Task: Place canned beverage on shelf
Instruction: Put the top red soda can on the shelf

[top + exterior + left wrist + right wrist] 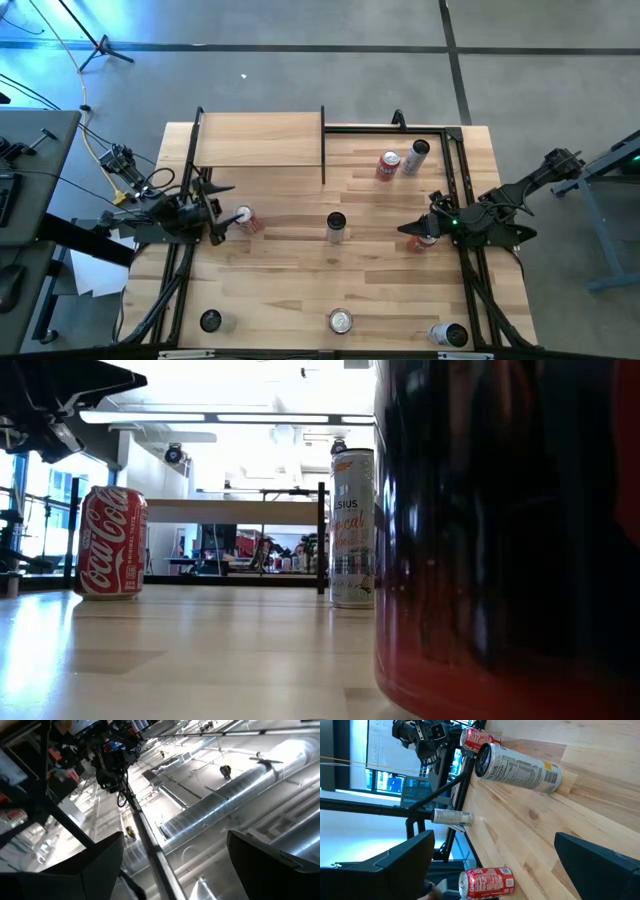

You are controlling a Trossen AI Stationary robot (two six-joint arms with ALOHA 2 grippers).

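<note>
Closest to the low camera stands a dark can (pixel 500 540) with a red base, filling the right side of that view. All positions below are given relative to the shelf (pixel 260 140), a pale wood board with thin black posts at the far left part of the plank tabletop (pixel 290 270).

1. Left gripper (pixel 222 225): located in front of the shelf's left end, above the tabletop. Its fingers stand partly apart, and the left wrist view shows only ceiling ducts between them. It grips nothing.
2. Cola can (pixel 244 220): upright on the tabletop, in front of the shelf and just beside the left gripper on its inner side. The low view shows it resting on the planks with the gripper above it. It is apart from the shelf board.
3. Tall white can (pixel 336 227): upright, in front of the shelf's right end, farther toward the table's middle.
4. Second red can (pixel 388 166) and slim silver can (pixel 417 157): close together, to the right of the shelf and level with its front edge.
5. Right gripper (pixel 410 230): well to the right of the shelf, beyond the tall white can. Its fingers are spread as wide as they go, with a red cola can showing farther off between them in the right wrist view. A small red object shows at its tip from overhead; whether they touch cannot be told.
6. Front row, farthest from the shelf: a dark-topped can (pixel 210 321), a silver-topped can (pixel 341 321) and another dark-topped can (pixel 448 335).
</note>
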